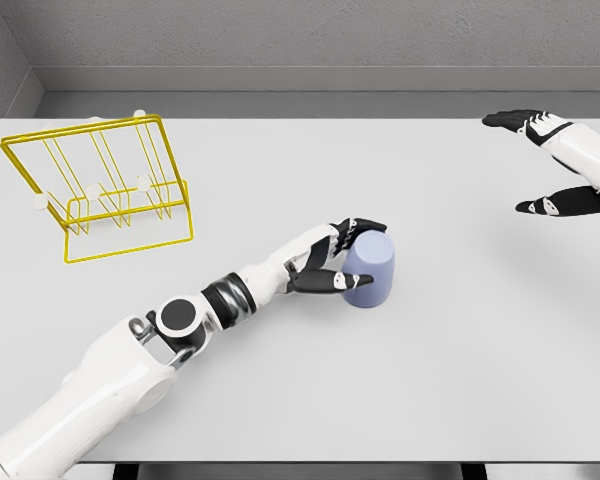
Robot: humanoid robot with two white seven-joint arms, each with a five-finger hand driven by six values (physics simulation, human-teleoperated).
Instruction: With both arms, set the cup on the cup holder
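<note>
Left hand point(330, 262) grips cup point(370, 270)

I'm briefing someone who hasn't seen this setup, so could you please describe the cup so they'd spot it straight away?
Start at the white table, with the yellow wire cup holder at its far left. Right of and nearer than the holder, around the table's middle, stands the cup, with the left hand against its left side. It is the only pale blue-lilac, solid, rounded object there.

A pale grey table point(460, 400) fills the view, with plain grey walls point(310, 35) behind it
</note>
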